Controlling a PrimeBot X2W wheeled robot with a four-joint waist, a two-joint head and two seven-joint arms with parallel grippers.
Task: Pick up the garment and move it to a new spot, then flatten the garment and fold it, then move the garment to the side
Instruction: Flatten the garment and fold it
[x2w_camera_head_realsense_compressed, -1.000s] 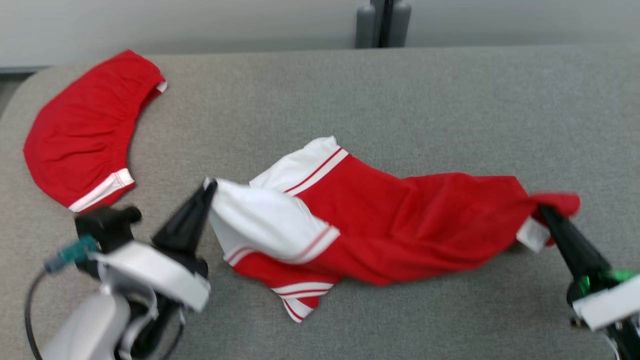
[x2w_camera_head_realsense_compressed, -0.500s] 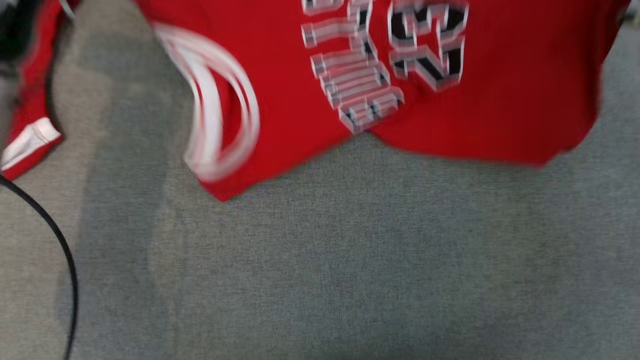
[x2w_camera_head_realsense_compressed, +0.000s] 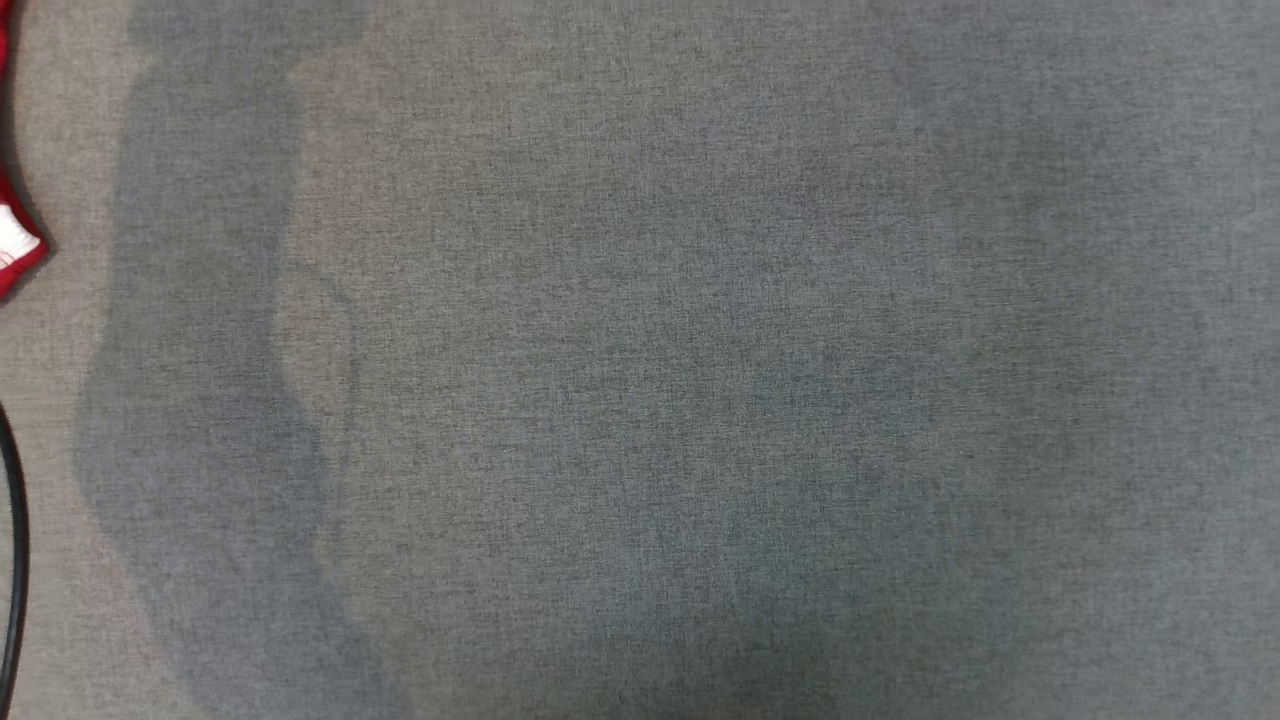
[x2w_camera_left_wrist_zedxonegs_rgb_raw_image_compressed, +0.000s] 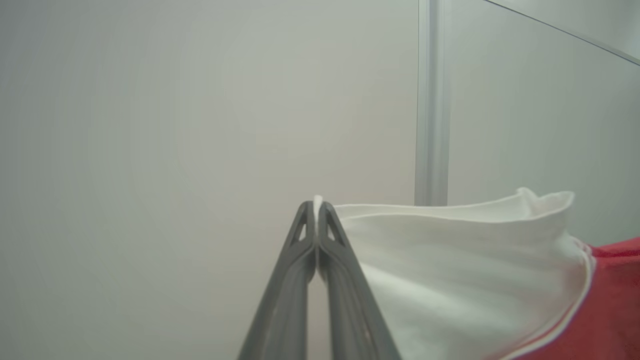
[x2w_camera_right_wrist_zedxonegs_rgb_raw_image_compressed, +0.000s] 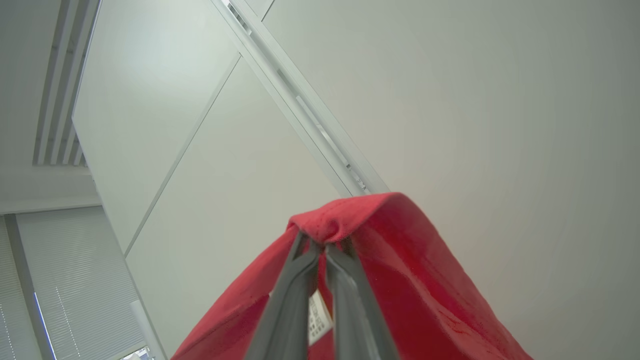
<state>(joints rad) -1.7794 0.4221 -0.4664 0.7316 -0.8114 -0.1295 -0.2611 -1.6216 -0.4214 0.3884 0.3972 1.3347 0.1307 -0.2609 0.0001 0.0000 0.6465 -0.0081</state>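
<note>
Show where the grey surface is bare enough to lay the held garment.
Nearly all the grey surface in the head view is bare, centre through right edge. Crowded only at left: a red cloth corner and a black cable.

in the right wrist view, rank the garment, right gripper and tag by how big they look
1. garment, largest
2. right gripper, though it is nearest the camera, which enlarges it
3. tag, smallest and partly hidden behind the fingers

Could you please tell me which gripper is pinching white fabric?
The left gripper, shut on the white edge of the garment; the right gripper clamps a red fold instead.
</note>
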